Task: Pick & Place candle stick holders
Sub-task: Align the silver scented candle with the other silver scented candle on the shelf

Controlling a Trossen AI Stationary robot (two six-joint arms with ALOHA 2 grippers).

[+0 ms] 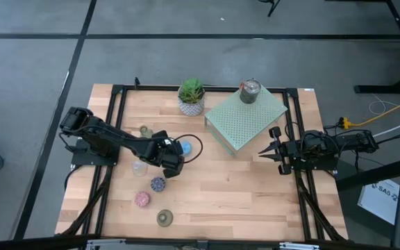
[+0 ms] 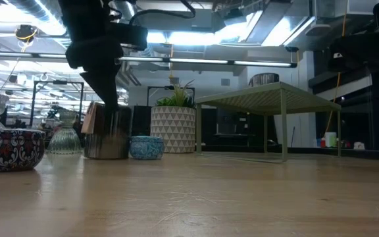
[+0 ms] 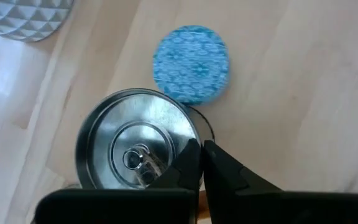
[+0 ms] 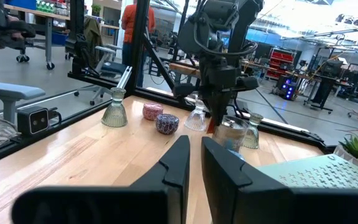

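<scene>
The left gripper (image 3: 201, 163) is down over the middle of the table (image 1: 255, 187), its jaws pinched onto the rim of a shiny silver holder (image 3: 135, 149); one finger sits inside the cup and the other outside its wall. In the low view the silver holder (image 2: 107, 135) rests on the table with the dark arm reaching down into it. Just beyond the jaws, almost touching the silver cup, sits the blue holder (image 3: 191, 63), patterned on top. The same blue holder (image 2: 146, 147) shows low beside the silver one in the low view.

On the near side of the left jaws, towards the table's front edge, lie the purple mosaic holder (image 1: 157, 184), the pink holder (image 1: 142, 200) and the olive-gold holder (image 1: 164, 218), each apart from the others. A clear glass holder (image 1: 139, 167) stands just beside the left arm, and another small holder (image 1: 145, 130) lies on the arm's far side.

Well beyond the left jaws stand the plant (image 1: 191, 96) in its white pot and the pale green perforated slab (image 1: 245, 120), which carries a second silver holder (image 1: 250, 91) on its far corner.

The right gripper (image 1: 264, 152) waits at the right side of the table, just off the slab's edge, jaws closed on nothing.
</scene>
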